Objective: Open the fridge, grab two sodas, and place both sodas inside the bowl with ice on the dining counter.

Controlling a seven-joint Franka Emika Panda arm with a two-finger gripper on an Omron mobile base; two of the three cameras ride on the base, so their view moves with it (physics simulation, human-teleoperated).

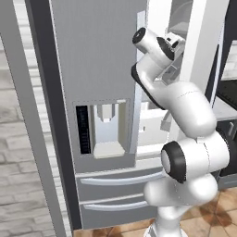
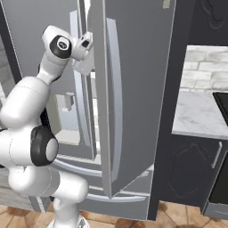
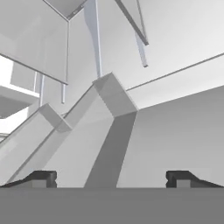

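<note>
The tall grey brushed-steel fridge [image 2: 133, 89] stands with its right door ajar, white interior showing; the gripper [image 3: 111, 178], fingers [image 3: 41, 178] spread wide and empty, reaches inside; judged best: swing the door wider before seeking cans.

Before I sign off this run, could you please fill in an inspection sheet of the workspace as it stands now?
Surface: grey-veined white worktop on dark cabinets right of the fridge; nothing seen on it.
Job's things: fridge with its right door swung partly open and its left door with the dispenser panel shut; white interior in the hand view. Sodas and bowl: nothing seen.
Clutter: nothing seen.
Grippers: end effector open, holding nothing, raised at the gap between the doors and facing into the fridge.
Cables: nothing seen.
Surroundings: pale brick wall left of the fridge, tiled floor, lower drawers shut.
</note>
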